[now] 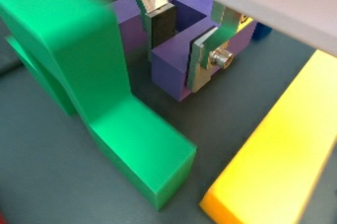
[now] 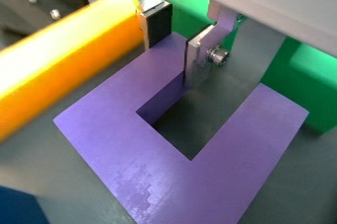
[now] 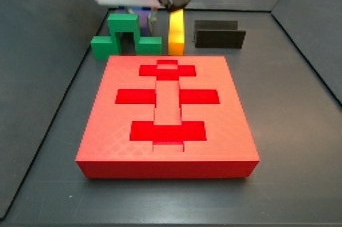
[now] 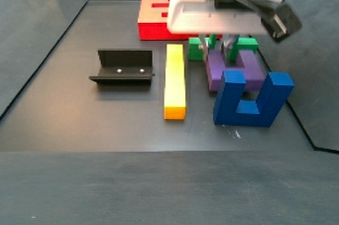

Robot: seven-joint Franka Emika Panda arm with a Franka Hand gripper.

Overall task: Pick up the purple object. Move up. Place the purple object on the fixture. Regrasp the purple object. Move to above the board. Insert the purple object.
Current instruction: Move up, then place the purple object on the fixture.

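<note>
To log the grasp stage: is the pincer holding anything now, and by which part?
The pincer straddles one prong of the purple object, fingers on either side. Whether the pads are pressing cannot be told.

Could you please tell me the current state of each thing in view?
gripper: low, its fingers on either side of one wall of the purple object; grip unclear.
purple object: flat, one wall between the gripper's fingers.
fixture: empty.
board: all slots empty.
blue block: upright, prongs up.
yellow bar: lying flat.
green block: standing on the floor.
</note>
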